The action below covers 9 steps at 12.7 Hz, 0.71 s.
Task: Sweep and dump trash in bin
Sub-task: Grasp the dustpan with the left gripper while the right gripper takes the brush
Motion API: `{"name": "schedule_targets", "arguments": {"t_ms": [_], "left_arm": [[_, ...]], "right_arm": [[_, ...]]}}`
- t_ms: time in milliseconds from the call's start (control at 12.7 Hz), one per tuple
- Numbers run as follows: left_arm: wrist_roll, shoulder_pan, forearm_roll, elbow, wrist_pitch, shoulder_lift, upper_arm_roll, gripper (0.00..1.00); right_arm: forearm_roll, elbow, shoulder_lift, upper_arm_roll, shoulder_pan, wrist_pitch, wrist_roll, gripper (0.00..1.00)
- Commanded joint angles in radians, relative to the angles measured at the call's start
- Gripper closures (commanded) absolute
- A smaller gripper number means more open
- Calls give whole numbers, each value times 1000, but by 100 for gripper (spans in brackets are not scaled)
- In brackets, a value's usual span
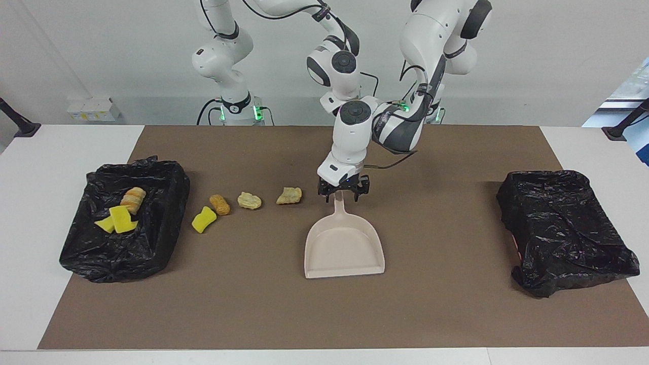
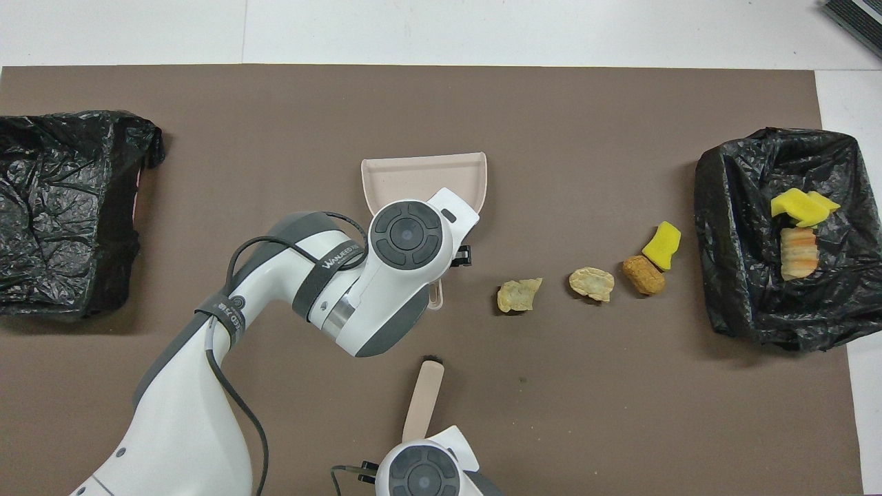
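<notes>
Step in hand: dustpan pickup. Left gripper (image 1: pixel 344 191) spread wide astride dustpan (image 1: pixel 344 251) handle, not clamped. Right gripper (image 2: pixel 403 460) clamped on brush (image 2: pixel 422 401) handle. Trash (image 1: pixel 249 201) in row on surface between dustpan and bin (image 1: pixel 167 238). Next: close on handle, lift.

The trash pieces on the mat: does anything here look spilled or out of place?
Yes. Four trash pieces lie loose in a row on the brown mat, beside the bin that already holds some, toward the right arm's end. The other bin shows no trash. Nothing looks damaged.
</notes>
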Motion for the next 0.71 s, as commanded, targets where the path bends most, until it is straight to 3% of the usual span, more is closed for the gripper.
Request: {"name": "schedule_targets", "arguments": {"t_ms": [0, 158, 237, 316, 474, 632], "left_arm": [[-18, -16, 16, -26, 20, -11, 12, 35], [-18, -18, 15, -27, 5, -12, 12, 60], [-15, -18, 16, -27, -17, -15, 14, 91], [-7, -13, 18, -23, -46, -15, 12, 100], [29, -4, 18, -21, -81, -25, 12, 100], [190, 14, 16, -18, -113, -51, 14, 100]], "right_arm": [[-39, 31, 4, 1, -81, -54, -20, 100], [-70, 40, -12, 1, -126, -102, -46, 100], [-73, 40, -29, 1, -155, -131, -78, 100], [-81, 31, -63, 1, -210, -186, -156, 100], [-84, 28, -104, 1, -288, -258, -225, 100], [-122, 30, -124, 1, -359, -312, -291, 100]]}}
